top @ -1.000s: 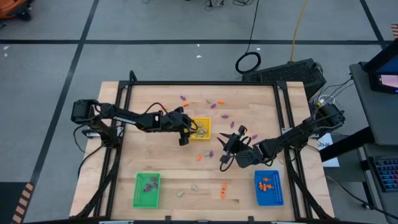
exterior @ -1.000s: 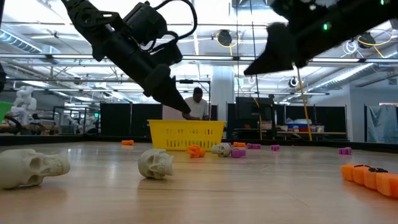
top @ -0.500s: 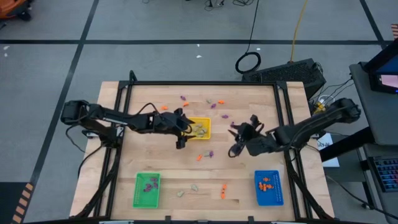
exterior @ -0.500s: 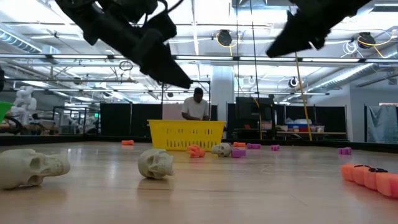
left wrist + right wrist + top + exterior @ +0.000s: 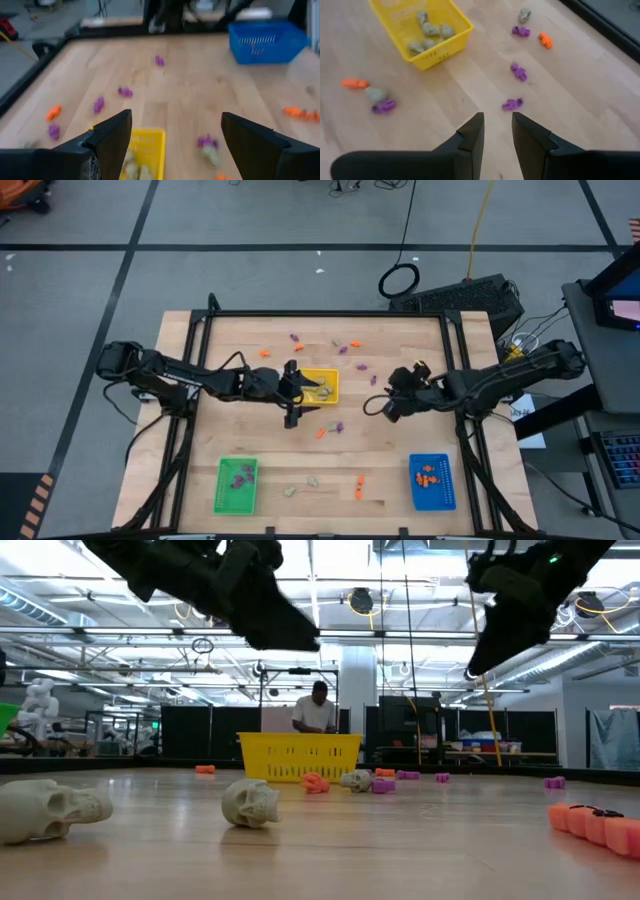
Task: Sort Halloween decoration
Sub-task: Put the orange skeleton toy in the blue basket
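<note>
A: Left gripper [image 5: 290, 392], centre of the high view: spread wide, empty, beside the yellow tray [image 5: 322, 387] of pale skulls [image 5: 427, 30].

B: Right gripper [image 5: 388, 406], right of centre: narrowly parted, nothing between the fingers. Purple trinkets [image 5: 513, 104] just ahead, others scattered centre and top.

A: Best done by centring over one purple piece, lowering straight, closing low. Destination probably the green tray [image 5: 236, 484], lower left.

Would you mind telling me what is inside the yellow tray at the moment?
The yellow tray holds several pale beige-grey trinkets, with no orange or purple ones visible among them. Anything lying beneath that small pile is covered, and the left gripper overlaps one tray edge from above.
</note>
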Tool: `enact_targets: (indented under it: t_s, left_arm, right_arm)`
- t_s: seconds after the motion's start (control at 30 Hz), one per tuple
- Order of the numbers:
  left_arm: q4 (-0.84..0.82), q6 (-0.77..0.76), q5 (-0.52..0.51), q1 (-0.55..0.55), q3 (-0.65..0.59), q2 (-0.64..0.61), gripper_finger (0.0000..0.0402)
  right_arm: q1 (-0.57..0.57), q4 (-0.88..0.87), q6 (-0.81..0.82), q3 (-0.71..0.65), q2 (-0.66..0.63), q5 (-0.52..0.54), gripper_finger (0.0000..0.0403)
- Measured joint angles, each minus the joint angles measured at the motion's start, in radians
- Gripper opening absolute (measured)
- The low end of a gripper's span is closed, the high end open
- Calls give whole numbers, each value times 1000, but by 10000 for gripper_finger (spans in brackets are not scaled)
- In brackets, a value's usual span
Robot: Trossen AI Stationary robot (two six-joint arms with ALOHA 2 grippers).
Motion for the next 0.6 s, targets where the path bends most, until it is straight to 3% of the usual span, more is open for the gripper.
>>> enact_targets:
  t_s: [0.13, 0.23, 0.6]
  left_arm:
    - [45, 3, 0, -1, 0, -4, 302]
    - [50, 5, 3, -3, 0, -14, 282]
    - [54, 23, 5, 0, 0, -18, 156]
  right_arm:
    - [-85, 38, -69, 1, 29, -3, 90]
    - [-189, 72, -169, 1, 46, -83, 99]
    - [-554, 397, -565, 1, 155, -361, 146]
